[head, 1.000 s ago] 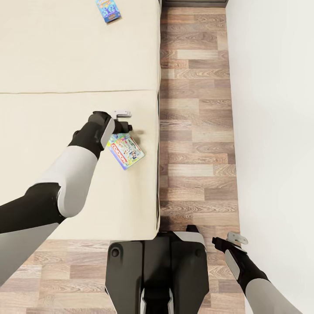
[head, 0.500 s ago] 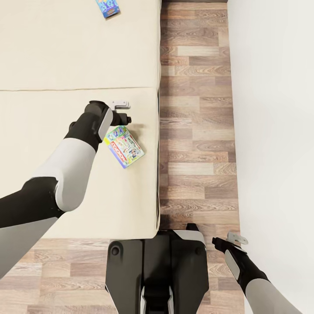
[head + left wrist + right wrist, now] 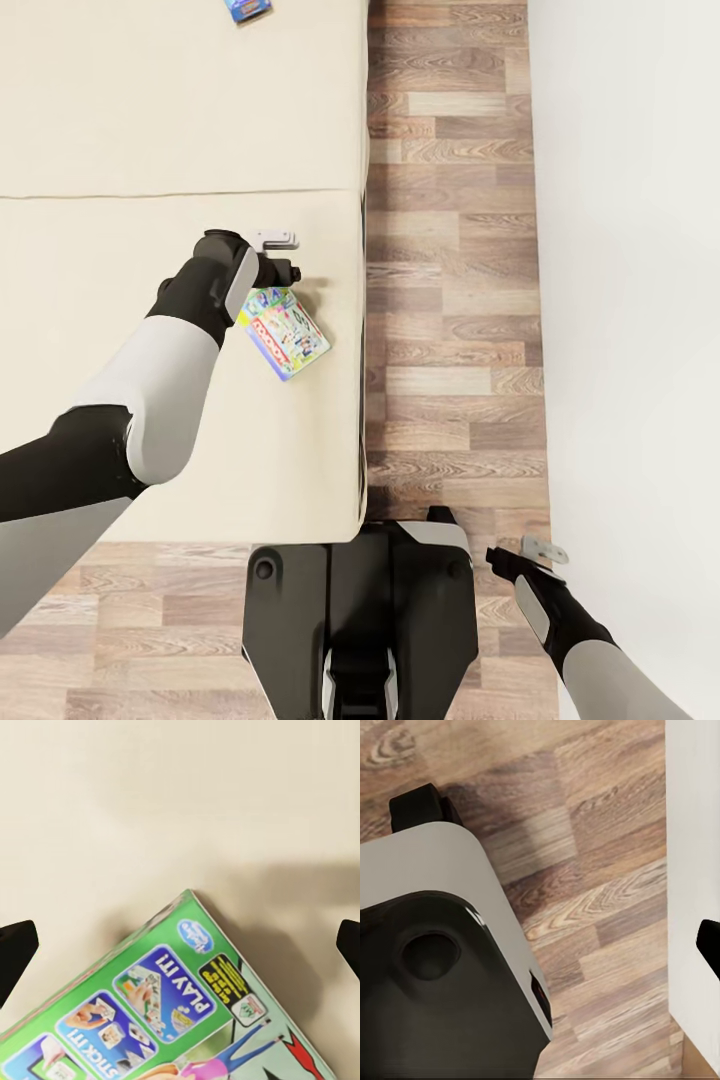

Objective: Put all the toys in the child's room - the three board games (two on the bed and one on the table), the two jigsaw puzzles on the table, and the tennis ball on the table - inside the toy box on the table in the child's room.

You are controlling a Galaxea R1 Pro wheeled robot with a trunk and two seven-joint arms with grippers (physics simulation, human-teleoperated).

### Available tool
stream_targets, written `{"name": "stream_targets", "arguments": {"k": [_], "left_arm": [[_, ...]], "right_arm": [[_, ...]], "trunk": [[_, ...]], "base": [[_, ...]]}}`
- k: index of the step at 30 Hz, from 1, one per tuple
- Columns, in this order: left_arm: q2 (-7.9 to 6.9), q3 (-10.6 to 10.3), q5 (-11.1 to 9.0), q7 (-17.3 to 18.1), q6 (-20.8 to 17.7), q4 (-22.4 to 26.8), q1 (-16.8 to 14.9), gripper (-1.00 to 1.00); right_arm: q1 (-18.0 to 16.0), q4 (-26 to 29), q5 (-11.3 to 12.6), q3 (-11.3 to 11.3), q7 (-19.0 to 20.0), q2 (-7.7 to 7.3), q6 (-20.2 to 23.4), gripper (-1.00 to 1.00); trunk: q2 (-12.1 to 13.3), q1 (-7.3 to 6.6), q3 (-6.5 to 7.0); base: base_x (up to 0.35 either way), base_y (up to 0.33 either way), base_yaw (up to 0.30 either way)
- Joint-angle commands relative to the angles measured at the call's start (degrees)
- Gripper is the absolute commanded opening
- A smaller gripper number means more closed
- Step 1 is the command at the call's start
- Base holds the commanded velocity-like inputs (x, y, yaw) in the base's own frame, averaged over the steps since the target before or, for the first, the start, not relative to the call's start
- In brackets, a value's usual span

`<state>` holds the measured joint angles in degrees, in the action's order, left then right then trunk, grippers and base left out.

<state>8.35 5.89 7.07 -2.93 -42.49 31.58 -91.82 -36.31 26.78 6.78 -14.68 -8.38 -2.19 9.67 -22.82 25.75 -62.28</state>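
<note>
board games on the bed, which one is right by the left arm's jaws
The green-edged rectangular board game with the red-and-white cover, lying flat near the cream bed's right edge, directly beneath the left gripper. The blue board game lies far up the bed.

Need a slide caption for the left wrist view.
Open left gripper poised over a board game lying on the bed.

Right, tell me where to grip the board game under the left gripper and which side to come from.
The board game lies flat on the bed, turned at an angle, one corner near the bed's edge. Probably best to come straight down with the left gripper open and pinch across its narrow width, fingers on the two long edges. The flat cover offers nothing to grip, so the edges are the only purchase.
</note>
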Motion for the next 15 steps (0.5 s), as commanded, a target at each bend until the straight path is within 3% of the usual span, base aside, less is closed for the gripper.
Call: {"name": "stream_targets", "arguments": {"k": [1, 15], "left_arm": [[0.09, 0.40, 0.57, 0.20, -0.22, 0.06, -0.02, 1.00], [0.09, 0.32, 0.57, 0.20, -0.14, 0.06, -0.03, 1.00]], "right_arm": [[0.01, 0.07, 0.60, 0.09, -0.23, -0.01, 0.26, 1.00], [0.01, -0.14, 0.60, 0.10, -0.23, -0.01, 0.26, 1.00]], "trunk": [[-0.09, 0.03, -0.15], [-0.09, 0.03, -1.45]], "base": [[0.000, 0.000, 0.000], [0.000, 0.000, 0.000]]}}
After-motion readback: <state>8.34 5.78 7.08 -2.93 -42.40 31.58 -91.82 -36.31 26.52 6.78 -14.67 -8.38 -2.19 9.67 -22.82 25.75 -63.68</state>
